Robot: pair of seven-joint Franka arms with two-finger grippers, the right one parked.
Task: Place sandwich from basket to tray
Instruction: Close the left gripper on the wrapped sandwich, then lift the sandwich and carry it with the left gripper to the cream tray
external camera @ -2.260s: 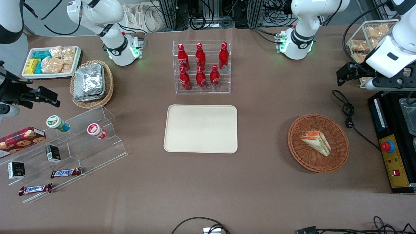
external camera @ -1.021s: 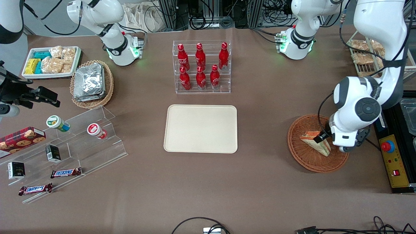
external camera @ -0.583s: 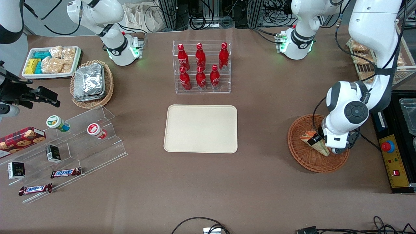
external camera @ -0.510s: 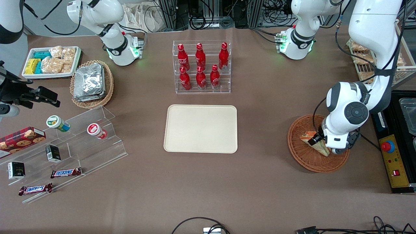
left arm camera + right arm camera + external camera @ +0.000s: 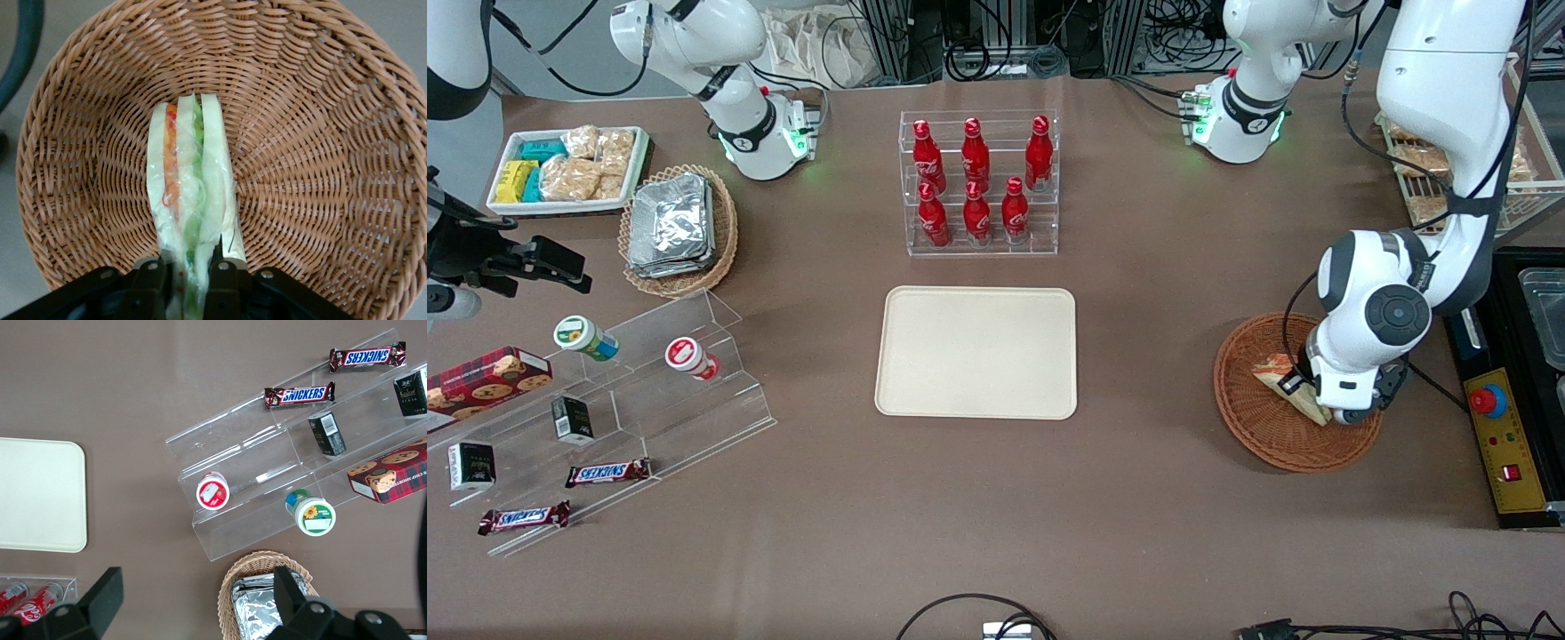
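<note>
My gripper [image 5: 190, 283] is clamped on the sandwich [image 5: 190, 200] inside the basket [image 5: 320, 167] near the table's working-arm end, so next I must lift it toward the tray [image 5: 976, 352].

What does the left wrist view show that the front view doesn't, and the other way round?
Only the left wrist view shows the gripper with its fingers closed on the sandwich's end, and the orange, green and red filling layers under the clear wrap. Only the front view shows the tray, nothing on it, lying toward the parked arm's end from the basket, and the rack of red bottles farther from the camera than the tray. Both show the sandwich inside the basket, the gripper at it.
</note>
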